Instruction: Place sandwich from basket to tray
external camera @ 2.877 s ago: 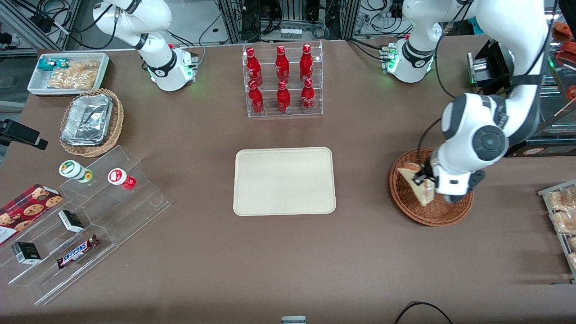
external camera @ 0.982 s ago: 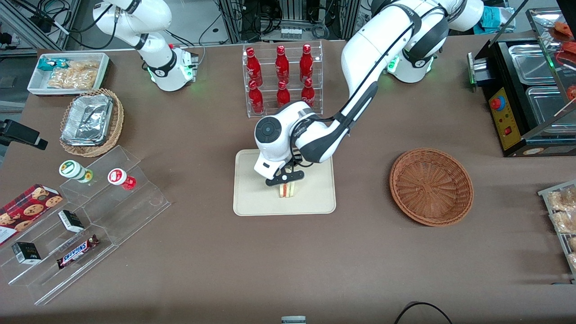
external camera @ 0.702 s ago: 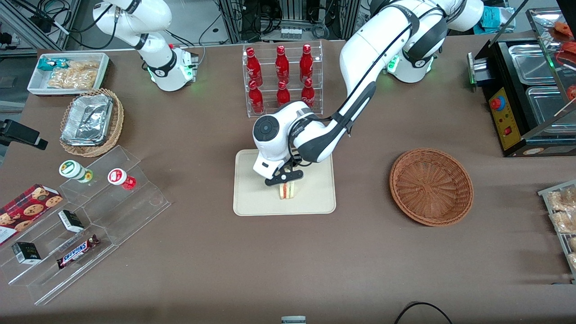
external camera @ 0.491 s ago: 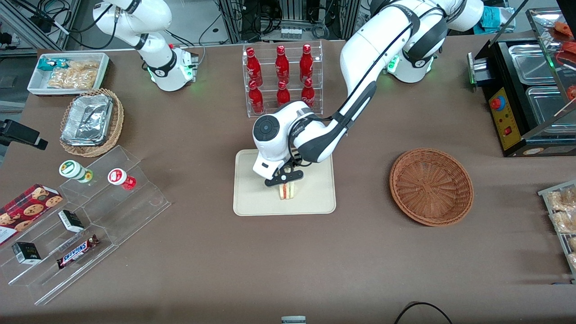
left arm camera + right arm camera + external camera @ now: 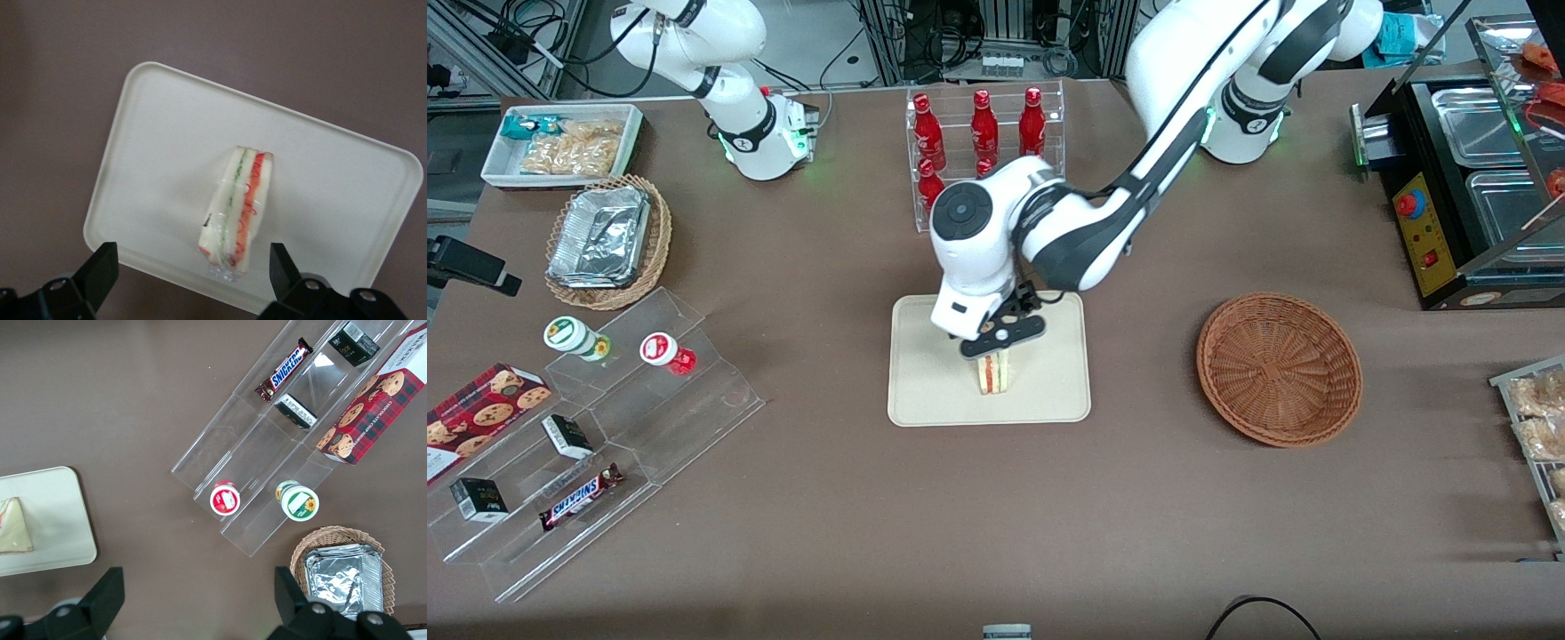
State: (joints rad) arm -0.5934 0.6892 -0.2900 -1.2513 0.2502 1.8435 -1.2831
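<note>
Sandwich [image 5: 994, 372] stands on the tray [image 5: 929, 391], upright on one edge, cut face with red and green filling facing the front camera; nothing grips it. Largest first: brown table [image 5: 996, 516] carries everything. Left arm [image 5: 1103, 222] reaches in over the middle of the table, wrist above the tray. Clear stepped display stand [image 5: 649, 418] sits toward the parked arm's end, holding a Snickers bar [image 5: 580, 496], two small dark boxes and two round-lidded cups, one green [image 5: 569, 334], one red [image 5: 660, 348]; a red cookie box [image 5: 480, 411] lies beside it. Tray is at table centre, cream, low rim, also clear in the wrist view [image 5: 160, 133]. Basket [image 5: 1279, 368], reddish-brown wicker, is well apart from the tray toward the working arm's end, with no contents. Clear rack of red bottles [image 5: 985, 133] stands farther from the front camera than the tray, partly hidden by the arm. Tan wicker basket with foil trays [image 5: 605, 240] and a white bin of snacks [image 5: 560, 142] are near the parked arm. Gripper [image 5: 996, 342] hangs well above the sandwich, jaws spread wide, fingertips [image 5: 100, 270] clear of the wrap on both sides in the wrist view [image 5: 237, 207].
</note>
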